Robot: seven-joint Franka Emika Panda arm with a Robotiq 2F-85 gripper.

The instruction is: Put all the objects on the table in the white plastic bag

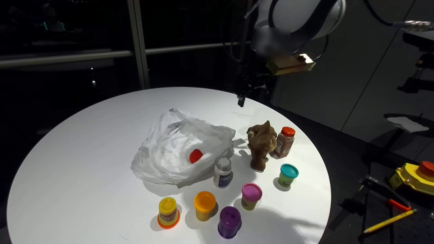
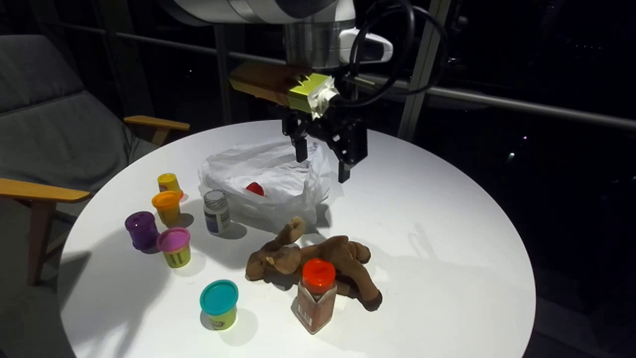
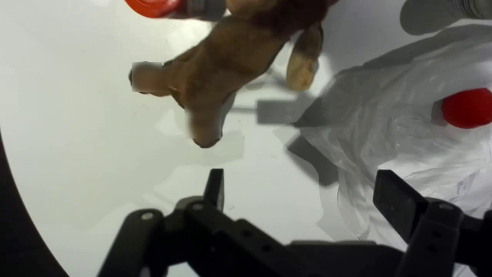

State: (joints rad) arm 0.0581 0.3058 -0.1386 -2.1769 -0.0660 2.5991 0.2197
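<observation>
The white plastic bag (image 1: 152, 166) lies open on the table with a red object (image 1: 195, 156) in it. A brown plush animal (image 2: 343, 258) lies beside it, touching or close to a red-capped jar (image 2: 318, 303). A white bottle (image 1: 222, 176) stands at the bag's edge. Yellow (image 1: 168, 211), orange (image 1: 204, 205), purple (image 1: 229, 222), pink (image 1: 251, 196) and teal-lidded (image 1: 288, 174) tubs stand around. My gripper (image 2: 323, 165) is open and empty above the table, near the bag and plush. In the wrist view its fingers (image 3: 300, 177) are wide apart, the plush's legs (image 3: 207, 115) ahead.
The round white table (image 1: 67, 169) has its edge close behind the teal tub and jar. A grey chair with wooden arms (image 2: 44, 190) stands beside the table. A side stand holds a yellow box with a red button (image 1: 415, 178) and a pencil (image 1: 390, 221).
</observation>
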